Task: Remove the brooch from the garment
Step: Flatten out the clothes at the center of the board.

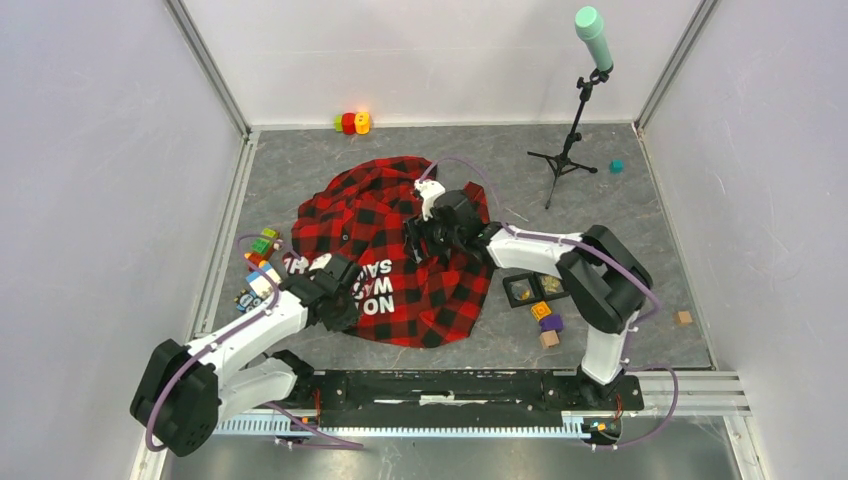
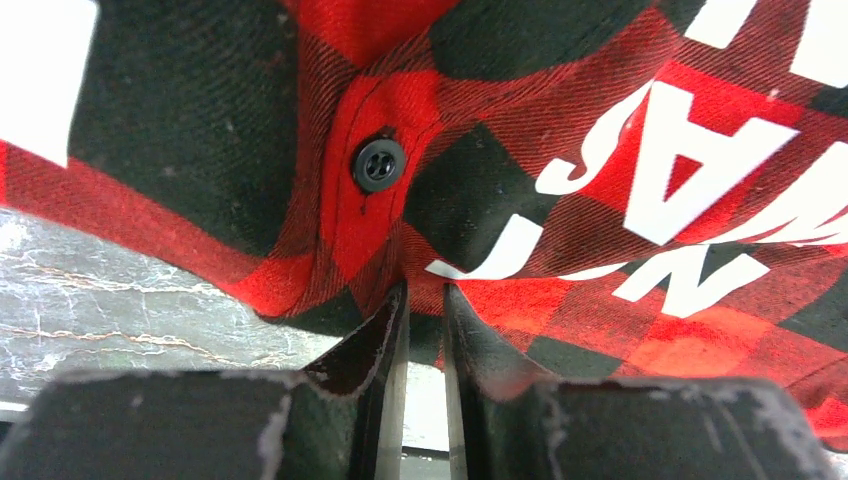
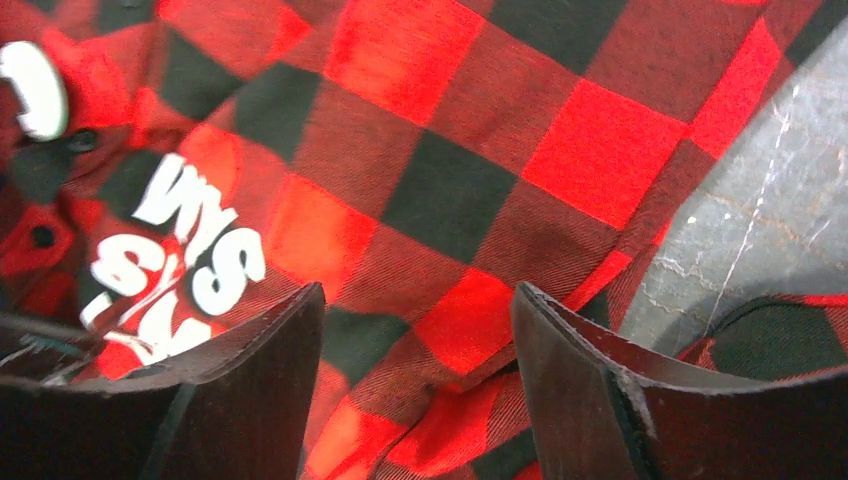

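Note:
The garment is a red-and-black check shirt with white block letters, crumpled on the grey table. My left gripper is at its near-left edge. In the left wrist view its jaws stand almost together, over a fold of the garment just below a black button. My right gripper hangs over the shirt's middle, open, with only cloth beneath. A small white rounded thing sits at the cloth's far left; I cannot tell whether it is the brooch.
Toy blocks lie left of the shirt and coloured ones at the back wall. A microphone stand is at the back right. A black tray, small blocks and a wooden cube lie near the right arm.

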Robot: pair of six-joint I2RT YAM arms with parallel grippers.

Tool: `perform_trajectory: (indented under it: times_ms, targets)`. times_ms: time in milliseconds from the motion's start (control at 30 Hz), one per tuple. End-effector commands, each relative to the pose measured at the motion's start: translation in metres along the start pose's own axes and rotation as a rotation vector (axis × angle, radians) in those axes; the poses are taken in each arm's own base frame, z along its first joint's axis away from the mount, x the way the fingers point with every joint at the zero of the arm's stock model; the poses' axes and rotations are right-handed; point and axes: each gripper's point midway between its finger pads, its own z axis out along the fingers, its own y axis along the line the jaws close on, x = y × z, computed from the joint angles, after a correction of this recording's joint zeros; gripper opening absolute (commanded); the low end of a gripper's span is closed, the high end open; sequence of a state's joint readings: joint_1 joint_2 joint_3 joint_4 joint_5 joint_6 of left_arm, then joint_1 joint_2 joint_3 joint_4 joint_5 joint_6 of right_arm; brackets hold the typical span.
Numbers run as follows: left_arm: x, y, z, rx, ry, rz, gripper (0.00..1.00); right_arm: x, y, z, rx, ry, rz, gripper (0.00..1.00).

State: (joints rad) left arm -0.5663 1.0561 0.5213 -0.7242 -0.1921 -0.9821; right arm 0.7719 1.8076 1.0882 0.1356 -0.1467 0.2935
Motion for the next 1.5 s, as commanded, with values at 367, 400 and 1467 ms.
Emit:
perform_trajectory:
  times_ms: [367,400,1467]
  targets:
    - [-0.033,-0.026,-0.038,0.126,-0.134,0.08,0.46,0.005,-0.069,-0.023,0.243,-0.056,0.144,0.0]
    - [-0.038,-0.029,-0.044,0.142,-0.15,0.105,0.49,0.014,-0.077,-0.033,0.265,-0.051,0.153,0.0]
    - [-0.268,-0.034,-0.017,0.119,-0.385,0.026,0.97,-0.062,-0.091,0.083,-0.008,-0.107,0.324,0.6]
